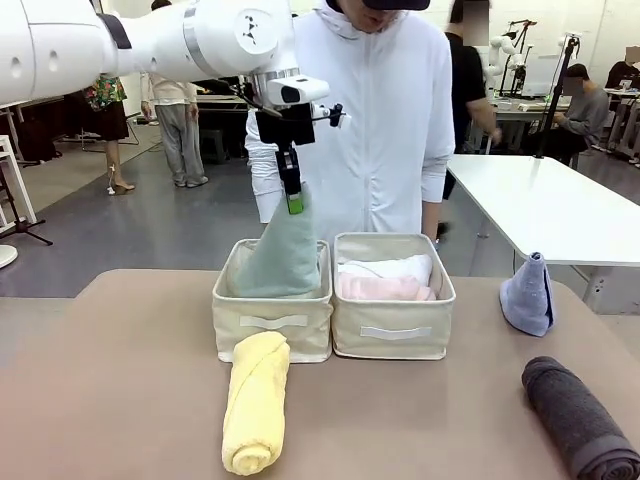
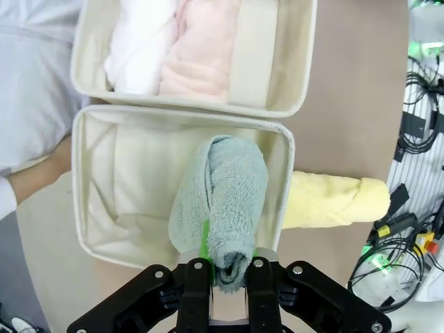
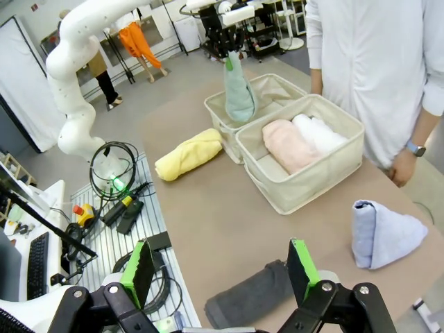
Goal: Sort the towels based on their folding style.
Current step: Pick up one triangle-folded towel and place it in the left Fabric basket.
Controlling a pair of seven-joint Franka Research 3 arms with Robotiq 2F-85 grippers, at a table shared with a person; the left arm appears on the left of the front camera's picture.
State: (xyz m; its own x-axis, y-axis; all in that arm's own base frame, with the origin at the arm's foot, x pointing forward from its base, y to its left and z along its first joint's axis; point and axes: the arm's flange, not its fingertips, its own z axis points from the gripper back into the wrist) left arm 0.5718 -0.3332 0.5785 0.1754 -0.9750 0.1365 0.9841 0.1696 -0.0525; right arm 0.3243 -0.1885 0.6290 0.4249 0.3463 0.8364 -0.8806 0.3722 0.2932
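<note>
Left hand [image 1: 294, 203] grips the sage-green cone towel [image 1: 282, 255] by its tip, base hanging inside the left bin [image 1: 272, 325], apparently to keep cones apart from the pink roll [image 1: 385, 289] and white roll [image 1: 390, 267] in the right bin [image 1: 392, 345]. Right hand [image 3: 219, 267] hovers with jaws wide and empty. Bare bin floor offers room behind the cone, though the yellow roll [image 1: 255, 415] crowds the front wall.

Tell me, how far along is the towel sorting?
Done: the white roll and pink roll lie in the right bin. In hand: the left claw is shut on the green cone, hanging at the mouth of the left bin. Left: the yellow roll, grey roll and blue cone lie on the table.
</note>
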